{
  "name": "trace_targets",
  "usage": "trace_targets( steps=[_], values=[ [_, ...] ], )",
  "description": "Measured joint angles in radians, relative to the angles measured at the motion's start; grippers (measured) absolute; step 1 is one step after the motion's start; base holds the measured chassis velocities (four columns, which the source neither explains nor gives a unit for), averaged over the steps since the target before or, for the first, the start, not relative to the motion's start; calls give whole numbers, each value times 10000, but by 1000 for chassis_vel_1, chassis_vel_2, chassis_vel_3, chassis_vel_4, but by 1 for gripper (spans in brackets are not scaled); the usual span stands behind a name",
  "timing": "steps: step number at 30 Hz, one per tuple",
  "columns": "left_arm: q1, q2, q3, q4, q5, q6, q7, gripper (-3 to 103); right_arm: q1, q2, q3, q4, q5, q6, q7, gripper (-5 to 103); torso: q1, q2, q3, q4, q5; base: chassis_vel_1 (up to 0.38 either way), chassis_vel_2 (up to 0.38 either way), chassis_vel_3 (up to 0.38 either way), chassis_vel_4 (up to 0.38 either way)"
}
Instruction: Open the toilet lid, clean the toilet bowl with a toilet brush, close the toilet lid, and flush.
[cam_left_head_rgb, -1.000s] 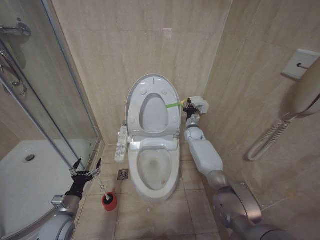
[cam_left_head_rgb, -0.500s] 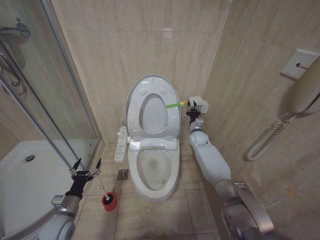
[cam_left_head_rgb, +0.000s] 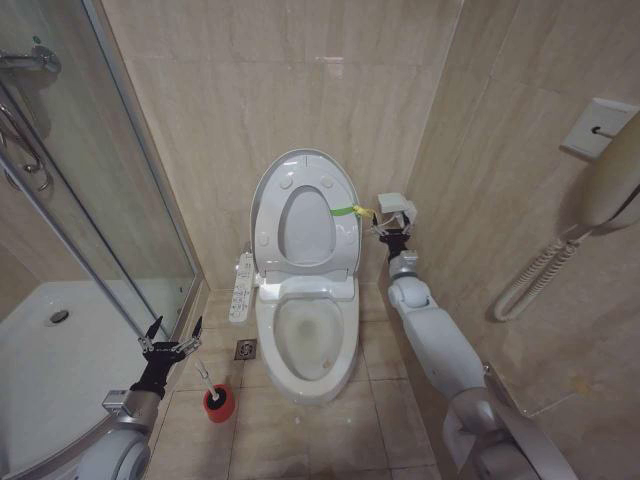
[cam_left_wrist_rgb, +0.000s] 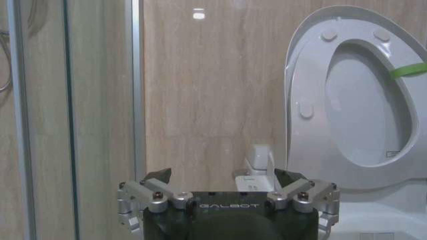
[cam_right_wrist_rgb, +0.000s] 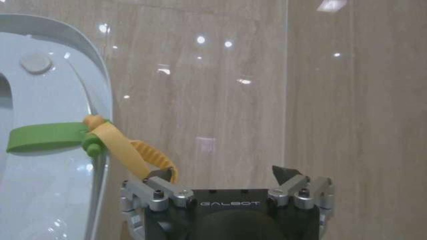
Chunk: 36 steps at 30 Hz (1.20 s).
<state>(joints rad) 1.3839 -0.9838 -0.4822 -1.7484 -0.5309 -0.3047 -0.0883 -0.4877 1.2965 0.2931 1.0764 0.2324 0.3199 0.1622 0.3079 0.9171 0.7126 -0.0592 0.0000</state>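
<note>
- The toilet lid (cam_left_head_rgb: 303, 212) stands raised against the rear wall at 12 o'clock of the toilet bowl (cam_left_head_rgb: 306, 340); with it stands the seat ring (cam_left_head_rgb: 345, 252), so the bowl lies open.
- A green-yellow strap (cam_left_head_rgb: 350, 210) hangs from the lid's edge at 3 o'clock.
- Our right gripper (cam_left_head_rgb: 388, 231) sits just beside that strap, at roughly 3 o'clock of the lid. In the right wrist view, the gripper (cam_right_wrist_rgb: 224, 174) has its fingers spread and empty, the strap's yellow loop (cam_right_wrist_rgb: 143, 154) lying close to one fingertip. We cannot tell whether the two touch.
- We judge the opening step complete. To finish it well, we would draw the right arm clear without snagging the loop, since a tug could tip the lid back down.
- The toilet brush (cam_left_head_rgb: 199, 371) stands in its red holder (cam_left_head_rgb: 219, 402) on the floor at about 8 o'clock of the bowl.
- Our left gripper (cam_left_head_rgb: 170, 343) hovers near the brush handle, at about 10 o'clock of the holder, jaws released and holding nothing.
- For the brush step, we judge a grasp high on the thin handle and a straight lift best, lest the holder tip.
</note>
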Motion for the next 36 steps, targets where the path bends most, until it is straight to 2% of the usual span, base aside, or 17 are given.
trace_targets(
  steps=[20, 27, 36],
  values=[
    [0, 0, 0, 0, 0, 0, 0, 100, -1786, -1005, 507, 2299, 544, -234, -136, 100, 0, 0, 0, 1, -2, 0, 0, 0, 0],
    [0, 0, 0, 0, 0, 0, 0, 100, -2659, -1073, 778, 2914, 584, -370, -69, 100, 0, 0, 0, 1, -1, 0, 0, 0, 0],
    [0, 0, 0, 0, 0, 0, 0, 100, -4035, -787, 998, 3690, 867, -485, 97, 100, 0, 0, 0, 1, -1, 0, 0, 0, 0]
  ],
)
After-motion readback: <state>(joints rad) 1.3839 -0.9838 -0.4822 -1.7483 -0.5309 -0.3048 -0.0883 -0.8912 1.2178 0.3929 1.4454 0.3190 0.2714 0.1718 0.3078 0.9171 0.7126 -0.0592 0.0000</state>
